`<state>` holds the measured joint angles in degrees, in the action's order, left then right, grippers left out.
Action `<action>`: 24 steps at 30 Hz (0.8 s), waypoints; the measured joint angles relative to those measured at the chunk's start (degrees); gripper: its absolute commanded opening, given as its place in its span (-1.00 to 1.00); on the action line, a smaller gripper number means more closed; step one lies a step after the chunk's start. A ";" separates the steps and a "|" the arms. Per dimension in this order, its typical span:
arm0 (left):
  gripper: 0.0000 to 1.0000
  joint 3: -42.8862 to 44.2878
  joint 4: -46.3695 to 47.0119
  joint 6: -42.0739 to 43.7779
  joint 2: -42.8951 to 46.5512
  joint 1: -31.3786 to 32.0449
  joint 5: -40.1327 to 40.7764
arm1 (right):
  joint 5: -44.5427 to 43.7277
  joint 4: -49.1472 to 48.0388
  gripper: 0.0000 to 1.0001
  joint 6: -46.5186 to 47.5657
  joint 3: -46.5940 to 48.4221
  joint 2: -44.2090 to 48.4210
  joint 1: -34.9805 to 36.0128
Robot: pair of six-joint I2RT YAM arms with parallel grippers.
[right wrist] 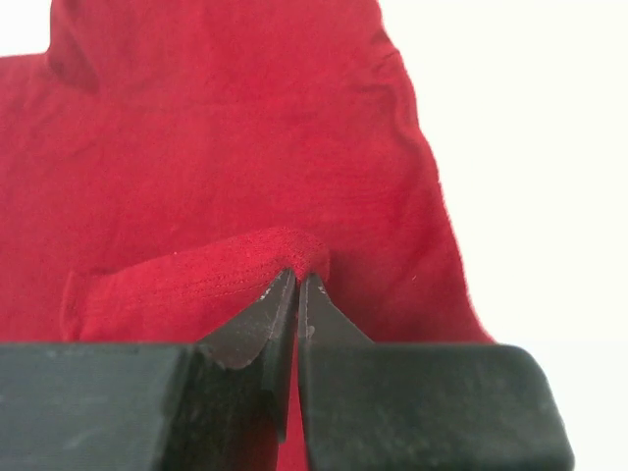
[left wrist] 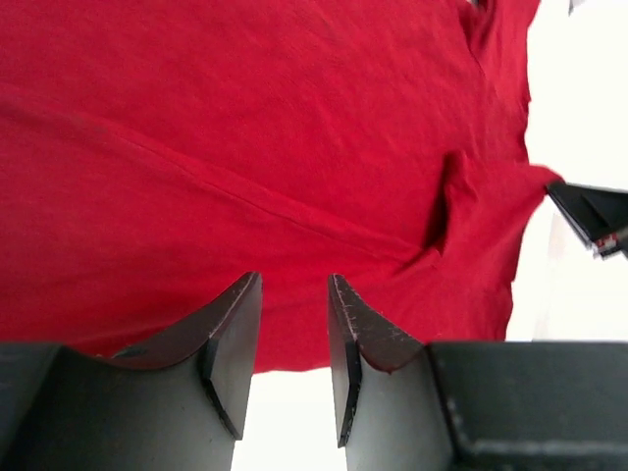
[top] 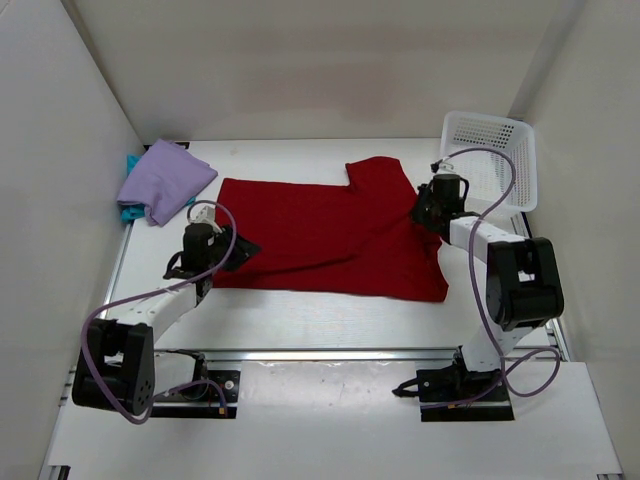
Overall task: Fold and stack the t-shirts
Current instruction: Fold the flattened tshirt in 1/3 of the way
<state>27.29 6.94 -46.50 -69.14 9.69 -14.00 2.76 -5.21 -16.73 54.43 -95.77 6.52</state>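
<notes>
The deep red t-shirt [top: 320, 235] lies spread flat across the middle of the table. My left gripper [top: 240, 248] sits low at the shirt's left edge, open, with bare table between its fingers and red cloth [left wrist: 245, 147] just beyond the tips [left wrist: 294, 280]. My right gripper [top: 420, 212] is at the shirt's right side, near the sleeve. It is shut [right wrist: 297, 277] on a raised fold of the red cloth [right wrist: 196, 275]. The lavender t-shirt [top: 165, 178] lies bunched at the back left on top of the teal t-shirt [top: 130, 210], of which only an edge shows.
A white lattice basket [top: 520, 175] stands at the back right, just behind the right arm. White walls close in the table on the left, right and back. The right gripper's tip shows in the left wrist view's right edge [left wrist: 594, 216].
</notes>
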 measured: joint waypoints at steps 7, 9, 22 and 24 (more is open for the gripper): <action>-0.14 0.00 -0.52 -1.20 -0.87 -6.14 0.55 | 0.33 0.92 -0.81 -1.07 3.39 -4.50 -1.20; -0.13 0.04 -1.01 -1.16 -0.90 -7.13 1.20 | 0.50 1.77 -0.70 -1.53 3.85 -5.27 -1.27; -0.41 1.60 -4.20 4.26 0.39 14.86 9.20 | -3.80 4.50 -1.00 -2.16 1.42 7.63 7.76; -0.42 1.70 -3.21 4.35 -2.78 17.42 9.31 | -3.78 2.97 -0.99 -3.37 -2.32 10.69 11.67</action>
<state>28.99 3.73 -42.15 -71.92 27.11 -4.69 -1.02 -2.24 -20.10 52.12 -85.08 18.20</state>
